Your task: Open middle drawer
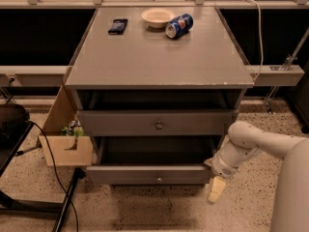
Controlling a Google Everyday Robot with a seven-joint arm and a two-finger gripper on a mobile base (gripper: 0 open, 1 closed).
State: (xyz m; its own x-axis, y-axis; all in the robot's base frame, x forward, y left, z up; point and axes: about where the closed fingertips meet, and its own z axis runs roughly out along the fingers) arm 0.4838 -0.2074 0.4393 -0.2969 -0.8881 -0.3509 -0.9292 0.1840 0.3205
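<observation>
The grey cabinet (159, 57) shows two drawer fronts, each with a small round knob. The lower one is the middle drawer (125, 175). It stands pulled out, with its dark inside showing behind the front and its knob (159, 180) at the centre. The drawer above it (116, 123) sits further back. My gripper (216, 188) hangs at the right end of the middle drawer's front, close to the floor, at the end of my white arm (251, 141) that comes in from the right. A third drawer is hidden.
On the cabinet top lie a black phone (118, 25), a cream bowl (157, 16) and a blue can (179, 25) on its side. A wooden box (65, 149) stands at the left of the cabinet. Black cables and a stand (63, 202) lie on the floor at the left.
</observation>
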